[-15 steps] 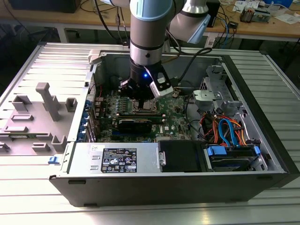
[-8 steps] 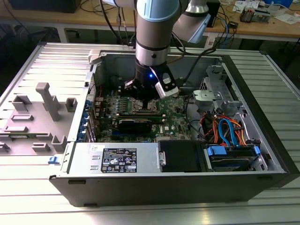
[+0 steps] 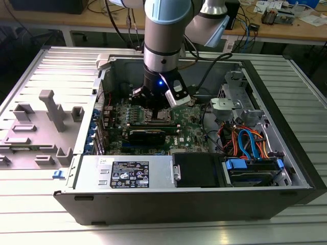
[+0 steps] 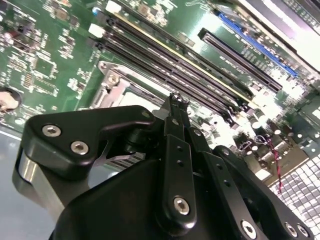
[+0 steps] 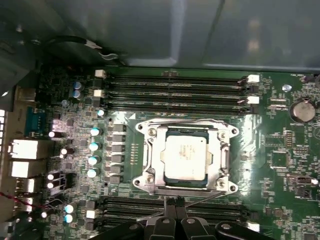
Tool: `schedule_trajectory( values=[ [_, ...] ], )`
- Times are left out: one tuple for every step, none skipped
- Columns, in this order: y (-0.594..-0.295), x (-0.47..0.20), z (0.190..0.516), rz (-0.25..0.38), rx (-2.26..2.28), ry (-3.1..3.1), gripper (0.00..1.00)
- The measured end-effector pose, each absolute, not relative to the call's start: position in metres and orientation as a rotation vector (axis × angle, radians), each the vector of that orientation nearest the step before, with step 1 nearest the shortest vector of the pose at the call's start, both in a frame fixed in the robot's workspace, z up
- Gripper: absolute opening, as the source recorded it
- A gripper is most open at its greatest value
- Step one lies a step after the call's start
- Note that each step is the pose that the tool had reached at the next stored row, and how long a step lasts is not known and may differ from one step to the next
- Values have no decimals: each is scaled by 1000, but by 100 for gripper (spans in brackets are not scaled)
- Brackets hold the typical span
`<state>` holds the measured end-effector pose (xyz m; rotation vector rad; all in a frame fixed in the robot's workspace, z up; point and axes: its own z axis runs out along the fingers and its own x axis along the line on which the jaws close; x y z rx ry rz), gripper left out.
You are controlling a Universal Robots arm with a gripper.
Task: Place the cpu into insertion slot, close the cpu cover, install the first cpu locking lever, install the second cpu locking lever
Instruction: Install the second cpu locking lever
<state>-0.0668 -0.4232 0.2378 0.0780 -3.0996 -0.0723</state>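
Over on the exterior view's left, grey plastic brackets (image 3: 48, 115) lie on the slatted table (image 3: 30, 214). Moving right, the arm (image 3: 166, 35) reaches down into the open computer case (image 3: 194, 196), its gripper (image 3: 159, 104) low over the green motherboard (image 3: 191, 127). Seen in the first wrist view, the cpu (image 5: 185, 157) sits in the insertion slot (image 5: 220, 155) with the cpu cover (image 5: 151, 156) framing it flat, and the gripper (image 5: 174, 202) is clenched empty just beside the slot's edge, by the memory slots (image 5: 175, 86).
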Motion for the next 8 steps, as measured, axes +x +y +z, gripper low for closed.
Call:
schedule_trajectory(
  values=[
    [-424,-67,238,-72,79,-3099,11],
    [-426,-67,238,-72,79,-3099,11],
    [-428,-67,238,-73,79,-3099,11],
    [-429,-67,238,-73,79,-3098,11],
    [-430,-67,238,-73,79,-3096,11],
    [-430,-67,238,-73,79,-3095,11],
    [-430,-67,238,-73,79,-3094,11],
    [-431,-68,238,-73,79,-3093,11]
  ],
)
